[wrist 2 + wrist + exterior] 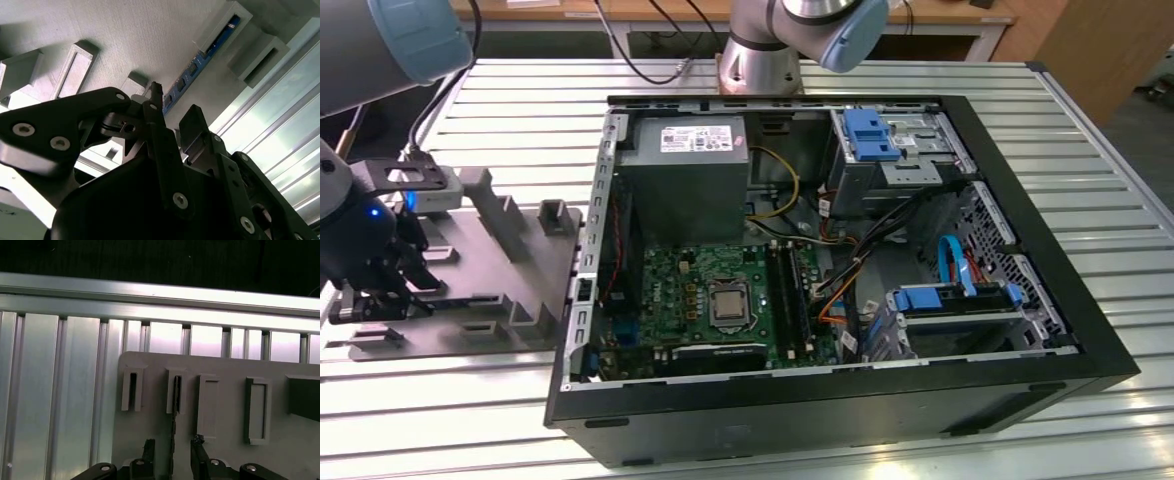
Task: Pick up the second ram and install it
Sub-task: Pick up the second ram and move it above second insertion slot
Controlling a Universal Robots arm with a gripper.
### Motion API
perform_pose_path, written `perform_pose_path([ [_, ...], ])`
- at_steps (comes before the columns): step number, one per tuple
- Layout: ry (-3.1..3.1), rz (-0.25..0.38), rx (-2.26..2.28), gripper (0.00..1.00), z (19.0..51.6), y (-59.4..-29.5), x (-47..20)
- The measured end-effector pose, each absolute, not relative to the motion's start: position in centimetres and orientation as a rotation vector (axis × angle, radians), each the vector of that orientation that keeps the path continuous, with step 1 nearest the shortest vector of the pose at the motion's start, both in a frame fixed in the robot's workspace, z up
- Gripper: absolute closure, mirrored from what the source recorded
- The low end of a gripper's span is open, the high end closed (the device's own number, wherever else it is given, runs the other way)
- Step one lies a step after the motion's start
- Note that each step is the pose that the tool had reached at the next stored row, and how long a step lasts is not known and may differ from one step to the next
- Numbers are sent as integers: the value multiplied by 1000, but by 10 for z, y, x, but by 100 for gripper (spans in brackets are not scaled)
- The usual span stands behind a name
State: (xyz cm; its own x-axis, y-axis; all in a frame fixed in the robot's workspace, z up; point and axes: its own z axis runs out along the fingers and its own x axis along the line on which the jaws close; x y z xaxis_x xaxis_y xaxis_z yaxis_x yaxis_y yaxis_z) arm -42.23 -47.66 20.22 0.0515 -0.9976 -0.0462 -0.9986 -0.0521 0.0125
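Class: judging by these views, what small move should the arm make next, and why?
Probably shut the pincer: its open fingers straddle the second ram, which stands on edge in the grey fixture tray, untouched on both sides.

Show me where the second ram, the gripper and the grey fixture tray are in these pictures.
second ram (192,67), second wrist view, blue middle of the stick.
gripper (173,441), first wrist view, midway between its fingertips.
grey fixture tray (231,405), first wrist view, bare flat face.
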Motion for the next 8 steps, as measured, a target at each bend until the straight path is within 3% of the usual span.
perform_pose_path([
  [6, 2147, 66, -2261, 60, 202, -477, -422],
  [7, 2147, 66, -2261, 67, 202, -477, -422],
  [8, 2147, 66, -2261, 67, 202, -477, -422],
])
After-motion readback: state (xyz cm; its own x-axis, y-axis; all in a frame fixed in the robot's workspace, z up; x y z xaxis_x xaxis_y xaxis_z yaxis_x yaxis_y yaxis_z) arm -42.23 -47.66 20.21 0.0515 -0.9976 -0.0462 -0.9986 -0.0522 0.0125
